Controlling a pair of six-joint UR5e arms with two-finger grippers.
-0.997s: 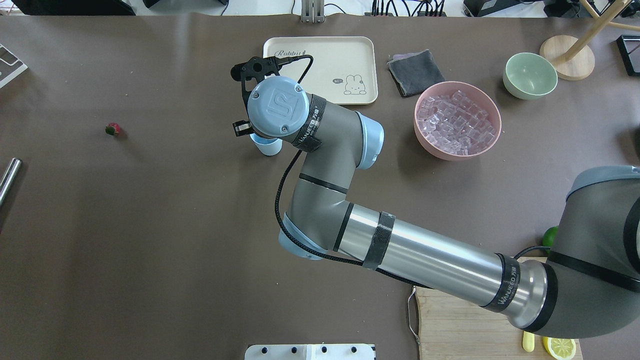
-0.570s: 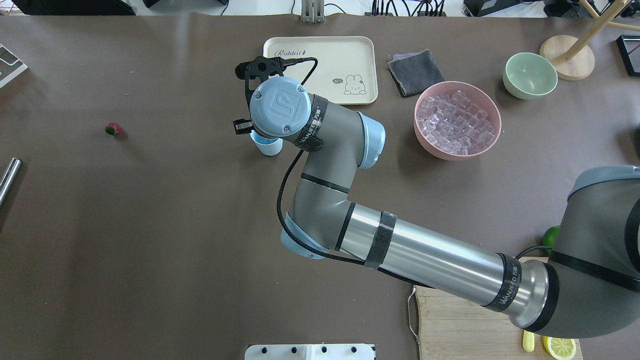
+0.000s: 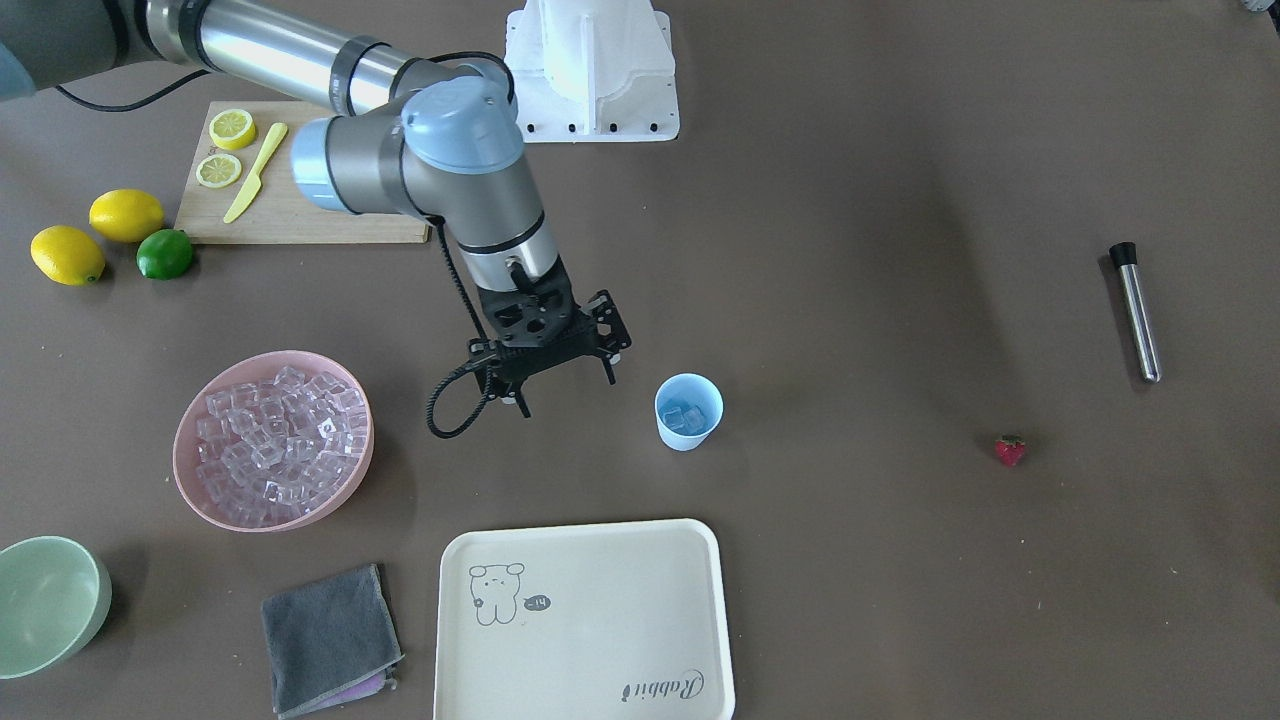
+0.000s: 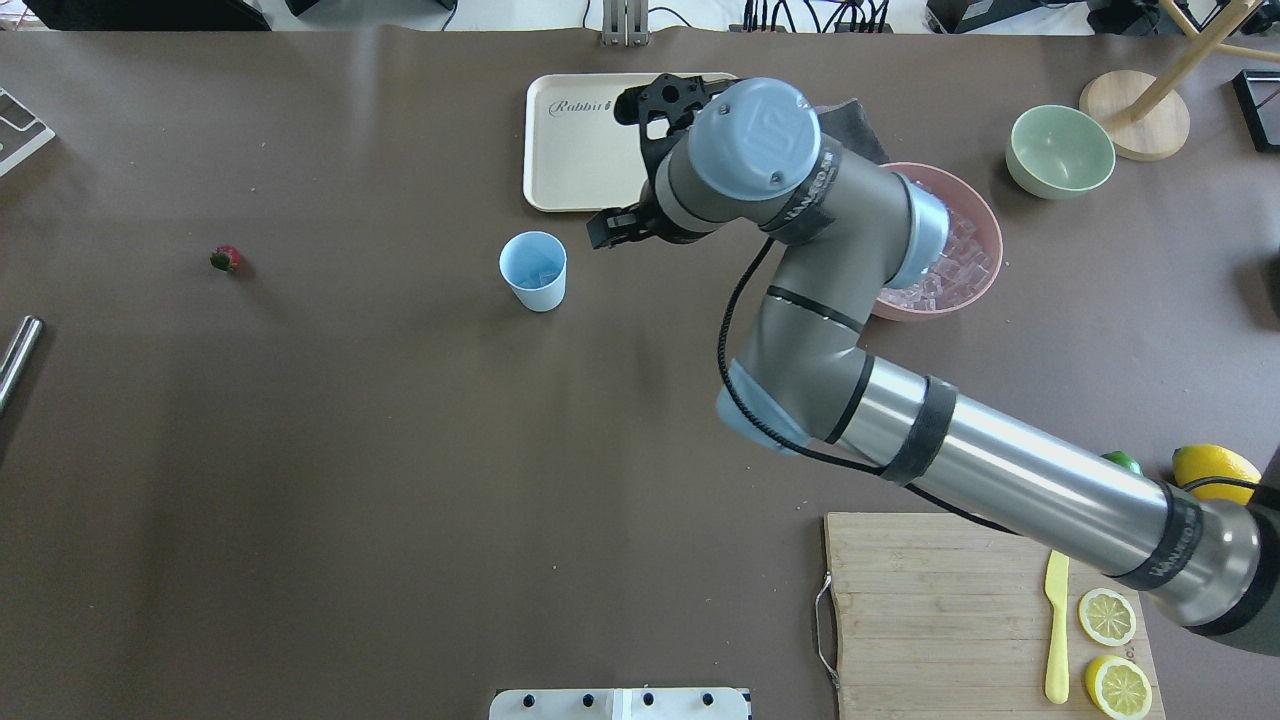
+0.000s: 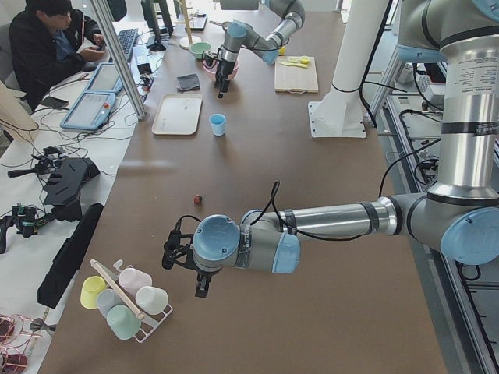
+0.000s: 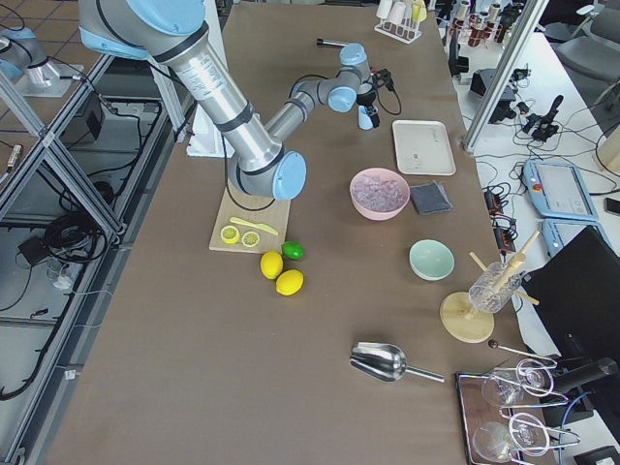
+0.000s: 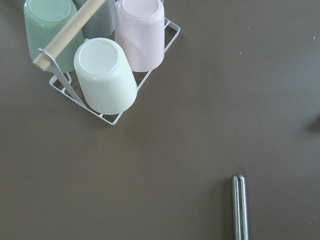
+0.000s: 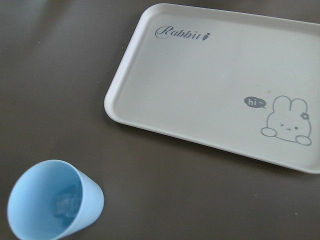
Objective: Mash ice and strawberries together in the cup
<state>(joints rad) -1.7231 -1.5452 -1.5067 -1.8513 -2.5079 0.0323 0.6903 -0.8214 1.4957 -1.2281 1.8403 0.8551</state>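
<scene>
My right arm (image 4: 1000, 475) reaches forward from the right with the wrist turned down, its jaws parted, empty and pointing at the tabletop (image 4: 300, 450), while my left arm (image 5: 327, 222) stretches out low to the far left, its jaws facing down, wide open.

The table (image 4: 300, 450) is plain dark brown all over. Mid-frame, the cup (image 4: 533, 270) is baby blue with clear, glassy ice (image 3: 687, 417) inside. At the right of the front view, the strawberry (image 3: 1010, 450) is red with a green top.

Lower left there: pink bowl (image 3: 270, 522), pale green bowl (image 3: 40, 610), grey cloth (image 3: 330, 640). The tray (image 3: 600, 600) is cream with a grey bunny doodle and "Rabbit" in script.

Upper left: yellow lemons (image 3: 126, 214), green lime (image 3: 165, 254), and a yellow knife (image 3: 255, 172) on a light wood board (image 3: 320, 225). The right claw (image 3: 566, 395) is black, and its arm (image 4: 760, 130) is grey with light blue caps.
</scene>
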